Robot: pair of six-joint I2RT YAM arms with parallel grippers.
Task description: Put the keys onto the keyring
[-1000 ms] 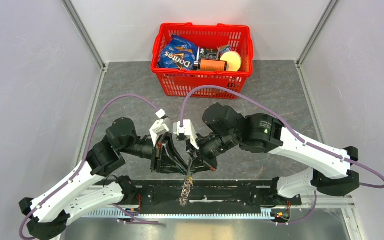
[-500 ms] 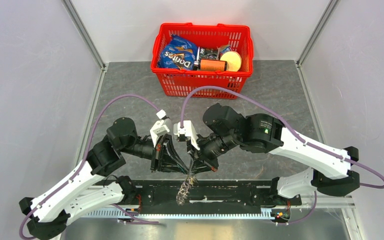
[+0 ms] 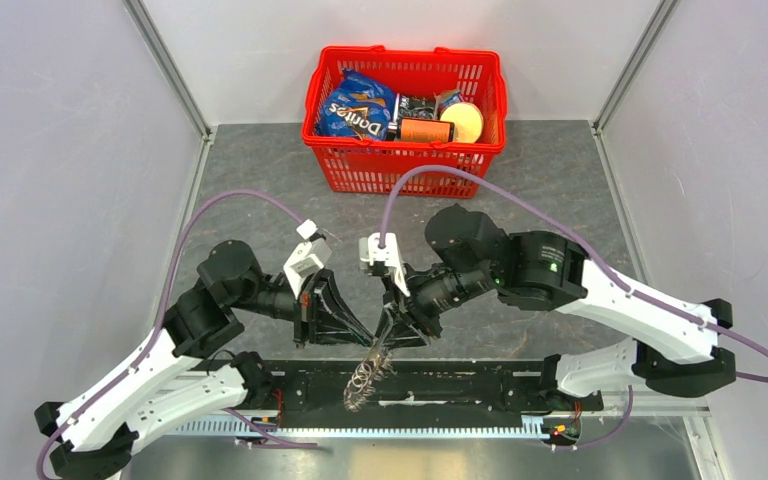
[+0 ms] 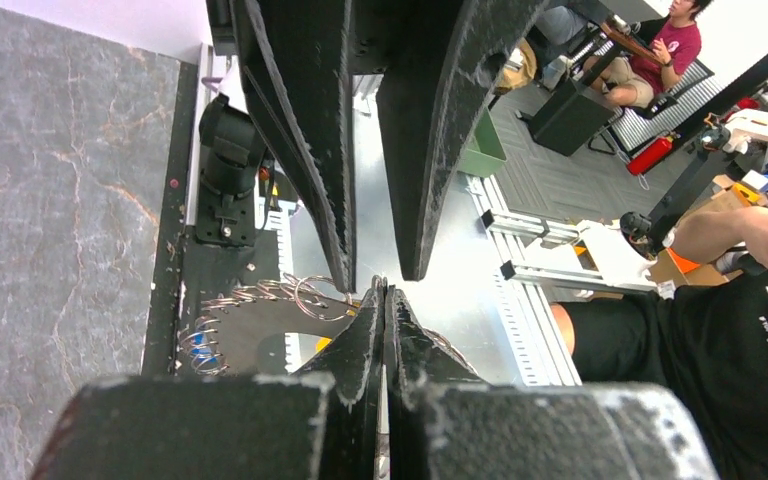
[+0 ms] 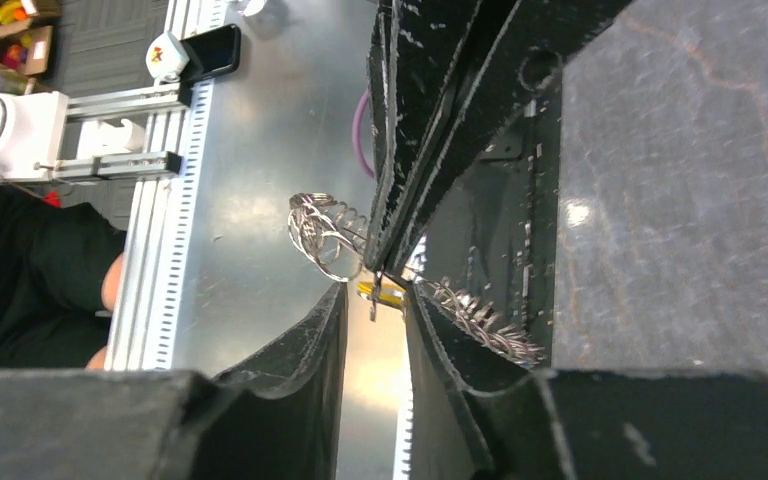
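The keyring [image 3: 364,376], a ring fringed with grey metal loops, hangs below both grippers over the black base rail. My left gripper [image 3: 370,337] is shut, pinching the ring's wire at its tip in the left wrist view [image 4: 382,291]. The fringe [image 4: 245,298] curls to its left, with a bit of blue key [image 4: 200,352] and the yellow key [image 4: 322,343] among it. My right gripper [image 3: 389,340] is open. In the right wrist view its jaws [image 5: 375,290] stand either side of the yellow key [image 5: 386,291] and the left fingertip, with the fringe [image 5: 320,236] on both sides.
A red basket [image 3: 332,163] with a Doritos bag [image 3: 358,108] and other groceries stands at the back of the grey table. The black base rail [image 3: 480,385] and a metal strip run along the near edge. Grey walls close in both sides.
The left arm has drawn back to the left and the right arm has shifted right. The hanging keyring has swung from nearly straight down to slanting toward the lower left.
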